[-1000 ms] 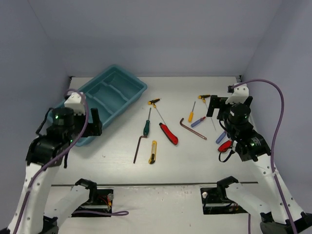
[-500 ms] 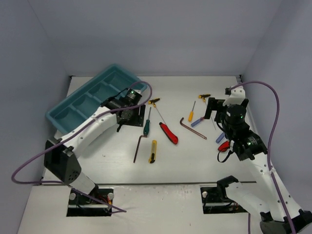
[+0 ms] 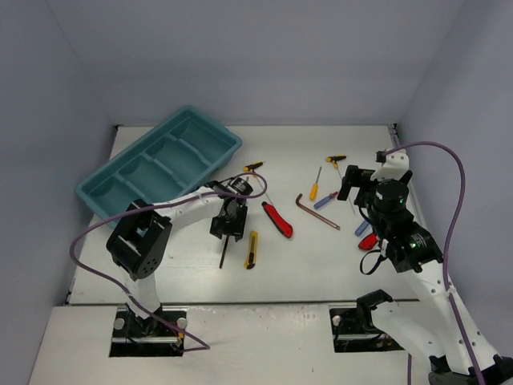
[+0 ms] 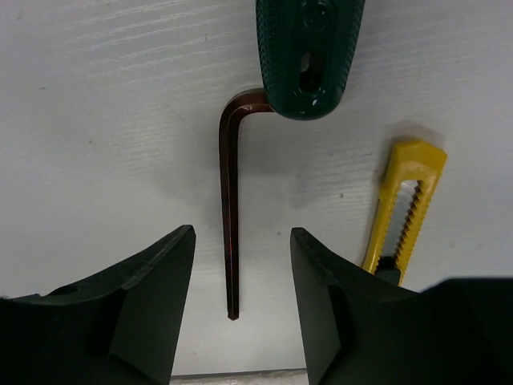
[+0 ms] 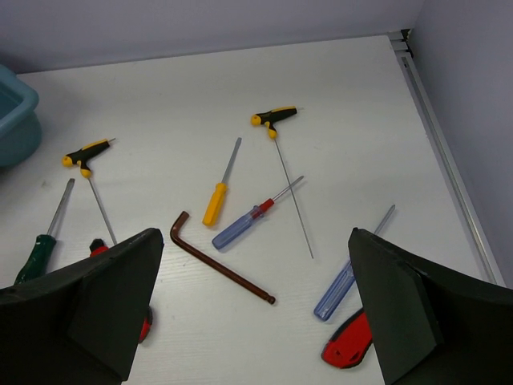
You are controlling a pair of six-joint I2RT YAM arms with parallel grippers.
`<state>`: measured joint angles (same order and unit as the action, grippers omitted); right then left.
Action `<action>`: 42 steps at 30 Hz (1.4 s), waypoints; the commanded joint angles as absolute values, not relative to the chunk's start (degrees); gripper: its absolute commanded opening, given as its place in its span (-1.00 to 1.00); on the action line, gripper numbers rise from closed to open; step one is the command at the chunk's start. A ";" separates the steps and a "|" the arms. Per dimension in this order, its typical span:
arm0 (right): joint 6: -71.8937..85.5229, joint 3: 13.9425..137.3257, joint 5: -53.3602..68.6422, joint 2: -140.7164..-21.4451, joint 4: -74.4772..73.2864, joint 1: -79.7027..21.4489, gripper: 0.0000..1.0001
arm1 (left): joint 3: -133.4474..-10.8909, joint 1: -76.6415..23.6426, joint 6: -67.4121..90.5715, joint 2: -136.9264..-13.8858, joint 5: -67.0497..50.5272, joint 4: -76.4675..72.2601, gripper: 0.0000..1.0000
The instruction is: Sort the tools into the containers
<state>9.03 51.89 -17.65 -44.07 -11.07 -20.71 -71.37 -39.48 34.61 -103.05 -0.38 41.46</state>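
Note:
My left gripper (image 3: pixel 228 224) is open and low over the table. In the left wrist view its jaws (image 4: pixel 240 249) straddle the long leg of a dark L-shaped hex key (image 4: pixel 230 233) without touching it. A green screwdriver handle (image 4: pixel 309 52) and a yellow utility knife (image 4: pixel 401 208) lie close by. My right gripper (image 3: pixel 353 188) is open wide and empty above the right-hand tools. Its view shows a second hex key (image 5: pixel 220 267), an orange screwdriver (image 5: pixel 216 199), two blue screwdrivers (image 5: pixel 248 218), two yellow-black T-handle drivers (image 5: pixel 272 118) and a red knife (image 5: pixel 346 345). The teal tray (image 3: pixel 160 164) stands at the back left.
Another red utility knife (image 3: pixel 277 219) lies in the middle, right of my left gripper. A T-handle driver (image 3: pixel 253 167) lies near the tray's right end. Grey walls close in the table on three sides.
My left arm has swung from beside the tray out to the middle of the table and come down over the hex key. My right arm has shifted only slightly.

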 commanded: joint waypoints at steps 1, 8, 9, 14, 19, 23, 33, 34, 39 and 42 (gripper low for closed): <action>10.52 51.28 -18.55 -42.64 -9.11 -21.01 0.94 | -71.43 -39.61 36.47 -103.66 -1.58 37.78 -0.07; 10.81 50.80 -18.63 -40.70 -10.46 -21.01 0.94 | -71.01 -39.55 38.05 -106.44 -0.62 37.18 -0.76; 10.81 50.74 -18.63 -40.51 -10.58 -21.01 0.94 | -70.83 -39.55 38.31 -106.87 -0.55 37.18 -0.87; 10.81 51.04 -18.69 -39.30 -11.34 -21.01 0.94 | -67.61 -39.64 40.39 -105.58 -0.79 37.18 -1.00; 10.99 50.80 -18.90 -37.89 -11.69 -21.01 0.95 | -64.00 -39.55 41.13 -93.80 -2.72 38.23 -1.00; 11.49 50.77 -19.09 -37.55 -11.60 -20.94 0.95 | -68.20 -39.17 40.68 -84.15 -4.33 41.64 -1.00; 13.11 51.86 -18.98 -37.00 -11.69 -21.01 1.00 | -94.12 -22.18 42.93 -86.99 -6.33 37.76 -1.00; 13.18 51.91 -19.10 -37.00 -11.69 -21.01 1.00 | -95.57 -20.77 43.98 -88.36 -6.86 35.80 -1.00; 14.65 52.67 -18.30 -37.09 -11.69 -21.01 1.00 | -105.05 -15.59 53.10 -101.88 -9.60 21.30 -1.00; 15.76 53.04 -17.67 -36.81 -11.81 -21.01 1.00 | -113.33 -14.50 56.98 -109.06 -8.08 18.36 -1.00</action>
<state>13.65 50.68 -17.67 -36.86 -14.45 -20.71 -105.13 -14.79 49.43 -101.54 -7.21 29.45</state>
